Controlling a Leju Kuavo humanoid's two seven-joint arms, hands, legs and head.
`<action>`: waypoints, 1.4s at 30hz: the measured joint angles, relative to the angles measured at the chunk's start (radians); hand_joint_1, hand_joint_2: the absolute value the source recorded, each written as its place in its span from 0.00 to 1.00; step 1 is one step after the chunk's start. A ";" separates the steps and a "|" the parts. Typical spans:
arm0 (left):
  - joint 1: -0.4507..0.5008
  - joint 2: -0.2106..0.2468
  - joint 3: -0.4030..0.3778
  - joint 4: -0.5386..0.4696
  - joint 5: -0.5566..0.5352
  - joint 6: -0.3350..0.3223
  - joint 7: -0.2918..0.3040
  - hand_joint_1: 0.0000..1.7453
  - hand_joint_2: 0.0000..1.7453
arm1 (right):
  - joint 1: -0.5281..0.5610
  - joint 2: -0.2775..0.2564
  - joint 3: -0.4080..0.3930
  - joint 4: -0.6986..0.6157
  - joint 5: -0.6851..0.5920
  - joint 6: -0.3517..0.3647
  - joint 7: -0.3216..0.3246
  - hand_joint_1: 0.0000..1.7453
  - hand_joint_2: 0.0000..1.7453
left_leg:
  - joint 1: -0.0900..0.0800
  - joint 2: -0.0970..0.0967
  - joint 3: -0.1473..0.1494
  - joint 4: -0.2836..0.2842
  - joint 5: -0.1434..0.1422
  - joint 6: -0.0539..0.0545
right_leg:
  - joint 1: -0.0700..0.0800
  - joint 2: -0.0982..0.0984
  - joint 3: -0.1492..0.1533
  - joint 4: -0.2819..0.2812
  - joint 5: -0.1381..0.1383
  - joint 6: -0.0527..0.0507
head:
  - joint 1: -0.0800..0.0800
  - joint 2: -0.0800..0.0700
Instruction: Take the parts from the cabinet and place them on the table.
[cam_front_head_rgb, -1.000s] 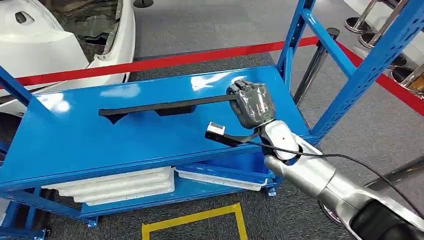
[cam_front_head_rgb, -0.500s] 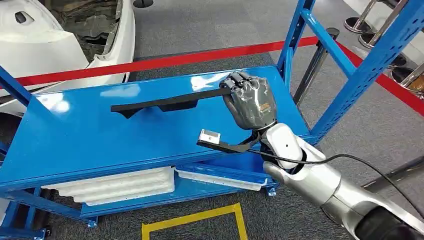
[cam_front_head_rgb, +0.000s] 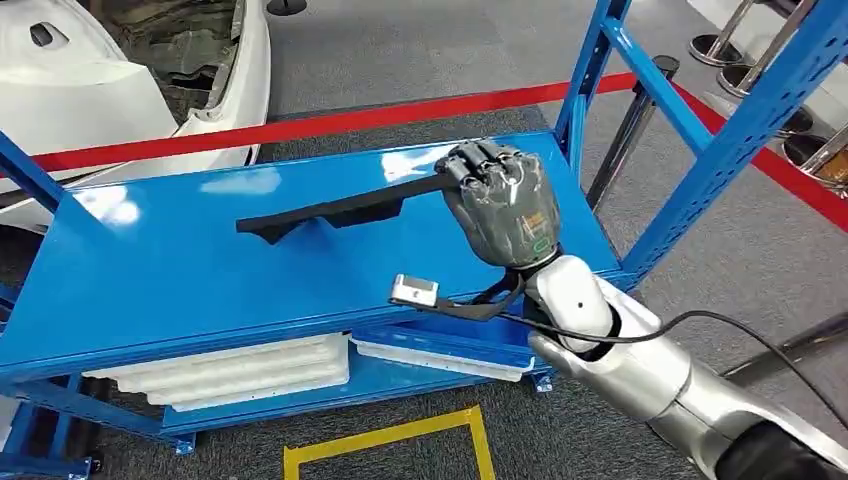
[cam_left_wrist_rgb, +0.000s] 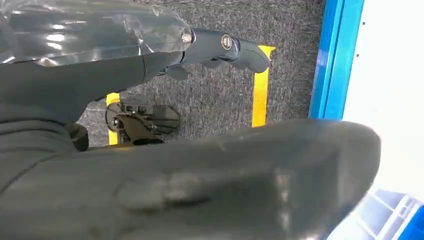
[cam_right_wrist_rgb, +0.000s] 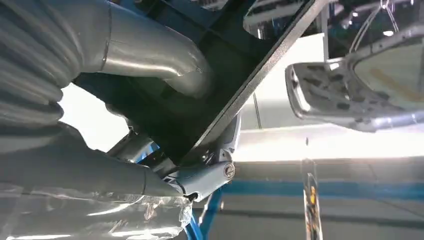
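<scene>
One long black part (cam_front_head_rgb: 330, 212), seemingly stiff and light, hangs over the blue shelf (cam_front_head_rgb: 180, 280), right hand (cam_front_head_rgb: 505, 205) fingers clamped on its end; gripped there, it may swing.

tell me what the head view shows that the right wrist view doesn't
Head view alone: the whole blue shelf, the red tape behind it, white trays on the lower level, and the full length of the black part above the shelf top. Right wrist view alone: the thumb against the part, seen close from beneath. Both: the right hand gripping one end of the part.
</scene>
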 joint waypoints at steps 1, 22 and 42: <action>0.000 0.000 0.000 0.000 -0.001 0.000 0.000 0.00 0.00 | 0.000 0.000 0.000 -0.004 0.003 0.000 0.000 1.00 1.00 | 0.000 0.000 0.000 0.000 0.000 0.000 | 0.000 0.000 0.000 0.000 0.000 0.000 | 0.000 0.000; -0.007 0.000 0.000 0.000 -0.027 -0.001 -0.001 0.00 0.00 | -0.035 0.000 0.021 -0.151 0.195 0.092 0.001 1.00 1.00 | 0.000 0.000 0.000 0.000 0.000 0.000 | 0.000 0.000 0.000 0.000 0.000 0.000 | 0.000 0.000; -0.016 -0.003 0.000 0.000 -0.044 -0.011 0.008 0.00 0.00 | -0.072 0.004 0.121 -0.247 0.277 0.159 0.017 1.00 1.00 | 0.000 0.000 0.000 0.000 0.000 0.000 | 0.000 0.000 0.000 -0.001 0.000 0.000 | 0.000 0.000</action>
